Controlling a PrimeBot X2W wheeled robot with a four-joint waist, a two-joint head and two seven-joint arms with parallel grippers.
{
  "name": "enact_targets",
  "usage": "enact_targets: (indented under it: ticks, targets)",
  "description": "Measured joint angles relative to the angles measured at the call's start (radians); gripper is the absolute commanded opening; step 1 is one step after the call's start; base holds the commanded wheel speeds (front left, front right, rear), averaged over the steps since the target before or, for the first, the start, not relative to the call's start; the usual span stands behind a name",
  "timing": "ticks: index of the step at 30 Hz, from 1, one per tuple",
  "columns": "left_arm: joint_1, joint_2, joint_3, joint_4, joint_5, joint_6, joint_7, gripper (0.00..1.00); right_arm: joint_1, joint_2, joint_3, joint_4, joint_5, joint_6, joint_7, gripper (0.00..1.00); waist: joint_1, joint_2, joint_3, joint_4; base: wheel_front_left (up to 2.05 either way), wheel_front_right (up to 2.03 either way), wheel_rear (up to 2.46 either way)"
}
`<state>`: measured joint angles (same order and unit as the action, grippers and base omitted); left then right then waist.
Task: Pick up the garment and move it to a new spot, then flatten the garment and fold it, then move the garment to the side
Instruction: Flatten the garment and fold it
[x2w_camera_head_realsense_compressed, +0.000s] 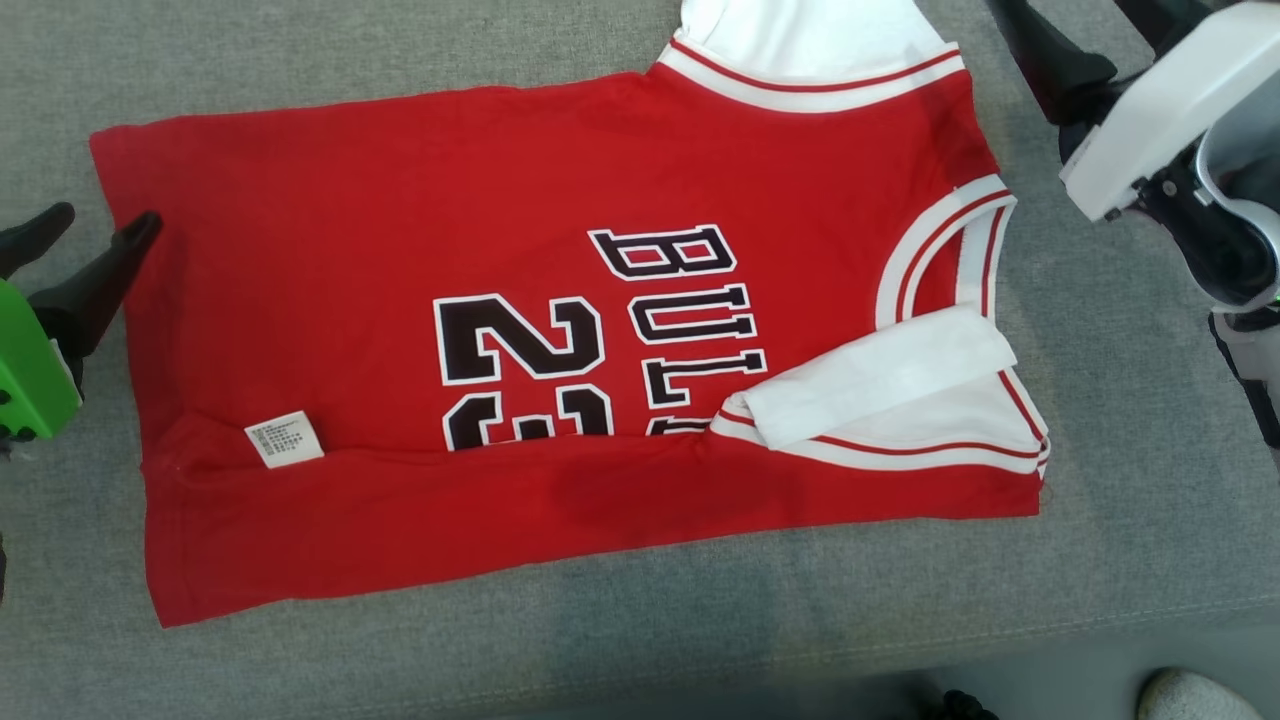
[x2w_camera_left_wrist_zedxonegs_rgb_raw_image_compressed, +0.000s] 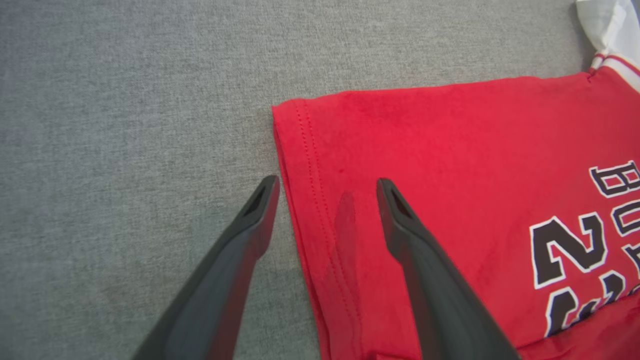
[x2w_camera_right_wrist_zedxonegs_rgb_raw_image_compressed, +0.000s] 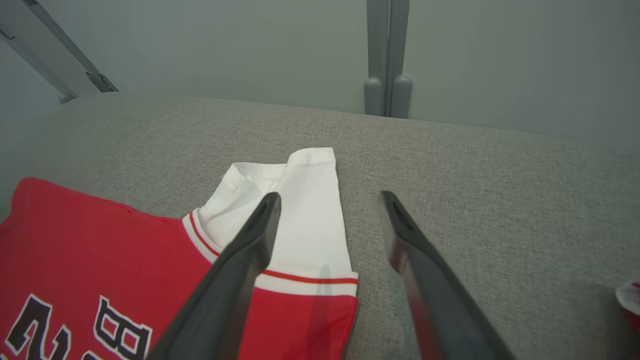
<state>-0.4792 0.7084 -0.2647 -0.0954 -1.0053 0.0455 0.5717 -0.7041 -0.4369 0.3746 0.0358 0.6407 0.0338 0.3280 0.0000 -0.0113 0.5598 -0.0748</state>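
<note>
Mid-fold, my left claw (x2w_camera_left_wrist_zedxonegs_rgb_raw_image_compressed: 325, 186) hangs spread astride the jersey (x2w_camera_head_realsense_compressed: 400, 250) hem, my right claw (x2w_camera_right_wrist_zedxonegs_rgb_raw_image_compressed: 327, 197) spread over its far sleeve (x2w_camera_right_wrist_zedxonegs_rgb_raw_image_compressed: 312, 220); next, I reckon, pinch and fold that side in.

Part of the number (x2w_camera_head_realsense_compressed: 520, 345) is hidden under the folded garment (x2w_camera_head_realsense_compressed: 350, 250); the white sleeve (x2w_camera_head_realsense_compressed: 800, 30) is cut off at the top edge; the label (x2w_camera_head_realsense_compressed: 285, 438) is too small to be read.
</note>
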Motion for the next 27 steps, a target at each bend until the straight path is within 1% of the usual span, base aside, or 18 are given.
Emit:
enact_targets:
  ticks: [6, 11, 12, 18, 27]
  targets:
    - [-0.043, -0.022, -0.039, 0.077, 0.036, 0.000, 0.009, 1.00, -0.068, 0.037, 0.044, 0.113, -0.041, 0.010, 0.000, 1.00, 0.0001, 0.0000, 0.034, -0.008, 0.00, 0.00, 0.00]
    - [-0.088, -0.039, -0.053, 0.114, 0.046, 0.002, 0.009, 1.00, -0.104, 0.058, 0.058, 0.173, -0.051, 0.013, 0.004, 1.00, 0.0001, 0.0000, 0.038, -0.001, 0.00, 0.00, 0.00]
    - [-0.098, -0.045, -0.060, 0.119, 0.050, 0.002, 0.009, 1.00, -0.112, 0.063, 0.059, 0.183, -0.051, 0.018, 0.004, 1.00, 0.0000, 0.0000, 0.039, 0.002, 0.00, 0.00, 0.00]
    - [-0.147, -0.092, -0.083, 0.152, 0.068, 0.002, 0.008, 1.00, -0.143, 0.085, 0.060, 0.256, -0.051, 0.018, 0.004, 1.00, 0.0000, 0.0000, 0.041, 0.027, 0.00, 0.00, 0.00]
    - [-0.219, -0.150, -0.125, 0.179, 0.080, -0.011, 0.008, 1.00, -0.217, 0.083, 0.045, 0.340, -0.054, 0.017, 0.001, 1.00, 0.0000, 0.0000, 0.060, 0.075, 0.00, 0.00, 0.00]
